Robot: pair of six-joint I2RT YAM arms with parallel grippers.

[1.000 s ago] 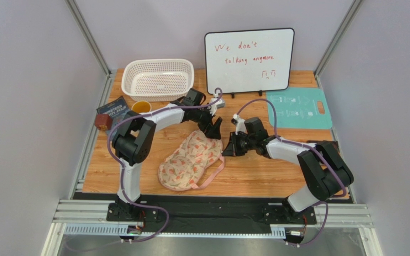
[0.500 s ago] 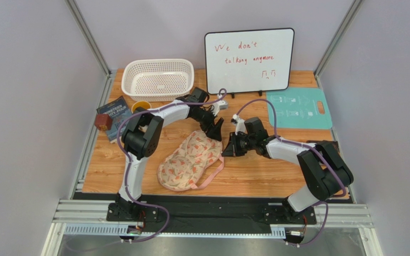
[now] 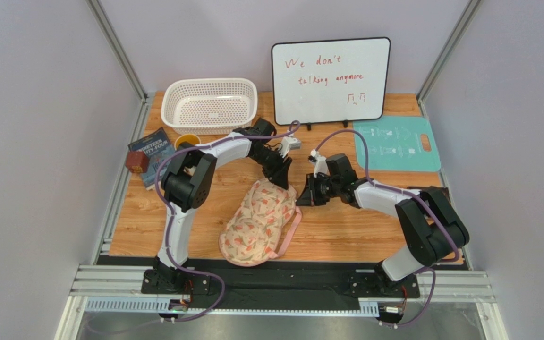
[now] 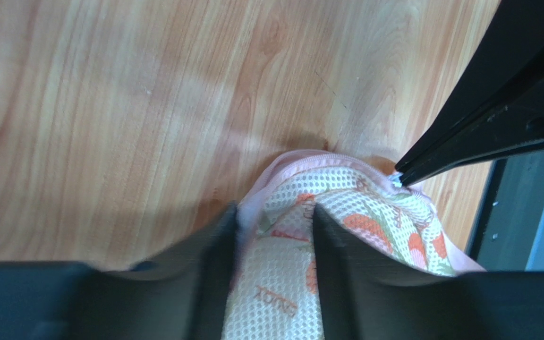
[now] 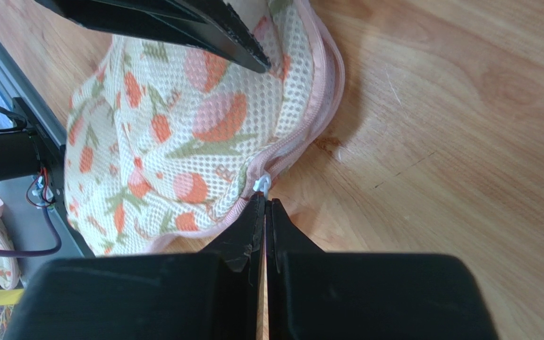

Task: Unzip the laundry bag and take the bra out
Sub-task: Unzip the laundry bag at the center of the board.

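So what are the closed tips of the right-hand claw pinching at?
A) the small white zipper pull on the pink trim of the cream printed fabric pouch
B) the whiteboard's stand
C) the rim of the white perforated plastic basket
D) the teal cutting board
A: the right wrist view shows the right gripper shut at the small white zipper pull on the cream printed laundry bag.

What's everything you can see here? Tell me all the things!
laundry bag: one, cream with red print, table middle
basket: one, white, back left
whiteboard: one, white, red writing, back
cutting board: one, teal, right
book: one, dark blue, left edge
cube: one, brown, next to book
cup: one, yellow, before basket
table: one, wooden
left gripper: black, fingers astride bag's far end
right gripper: black, shut on zipper pull
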